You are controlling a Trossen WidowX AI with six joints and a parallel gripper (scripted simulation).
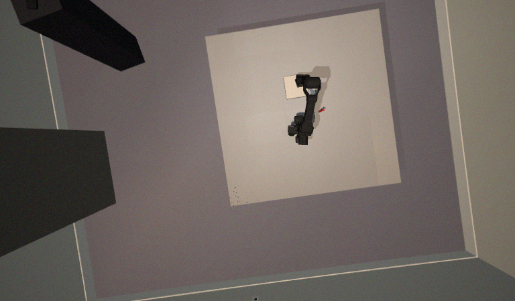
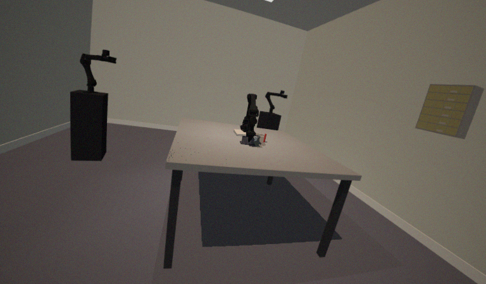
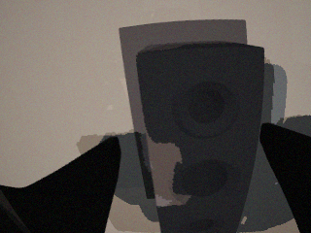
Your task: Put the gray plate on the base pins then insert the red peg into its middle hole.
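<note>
In the wrist view the gray plate (image 3: 160, 68) lies between the fingers, long side running away from the camera, with round holes along its middle. A brownish block (image 3: 182, 31), seemingly the base, shows beyond its far and left edges, so the two outlines do not line up. The pins are not visible, and I cannot tell whether the plate lies flat. My gripper (image 3: 192, 139) (image 2: 250, 140) is open around the plate, with a gap at the left finger. The arm hides the fingers from above. The red peg (image 1: 322, 109) (image 2: 265, 137) stands upright to the right of the gripper.
A pale square board (image 1: 290, 90) (image 2: 238, 132) lies under the arm's mount on the table (image 1: 258, 149) (image 2: 214, 155). Two other black arms stand on dark pedestals (image 2: 88, 127) (image 2: 269, 121) away from the table. Shadows darken the plate area.
</note>
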